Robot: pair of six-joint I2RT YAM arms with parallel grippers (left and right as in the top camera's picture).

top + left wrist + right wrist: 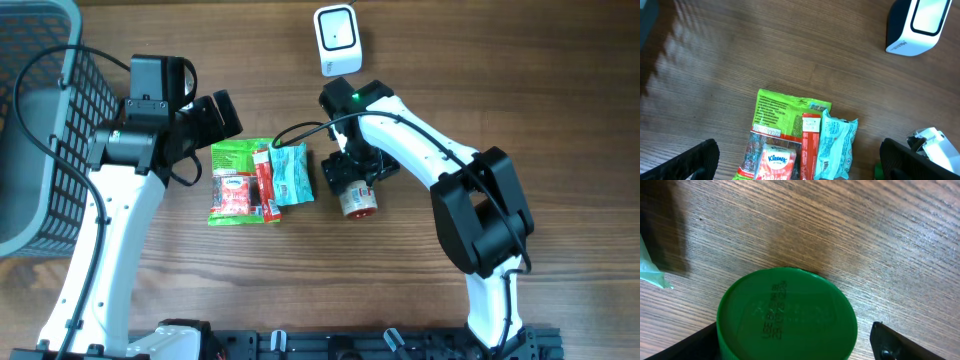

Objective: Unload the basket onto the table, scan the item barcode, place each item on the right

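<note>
A jar with a green lid (pixel 787 315) sits between the fingers of my right gripper (pixel 790 342). Those fingers stand open: a strip of table shows between the lid and the right finger (pixel 890 340). From above, the jar (pixel 357 197) is below the right gripper (pixel 350 168) at the table's middle. The white barcode scanner (pixel 337 38) stands at the back, apart from the jar. My left gripper (pixel 800 162) hangs open over a pile of packets: a green packet (pixel 785 107), a Kleenex pack (pixel 777 162), a red stick (pixel 810 145) and a light blue packet (pixel 837 145).
A grey wire basket (pixel 40 130) stands at the far left edge. The packets (pixel 250 180) lie just left of the jar. The scanner (pixel 920 25) also shows at the top right of the left wrist view.
</note>
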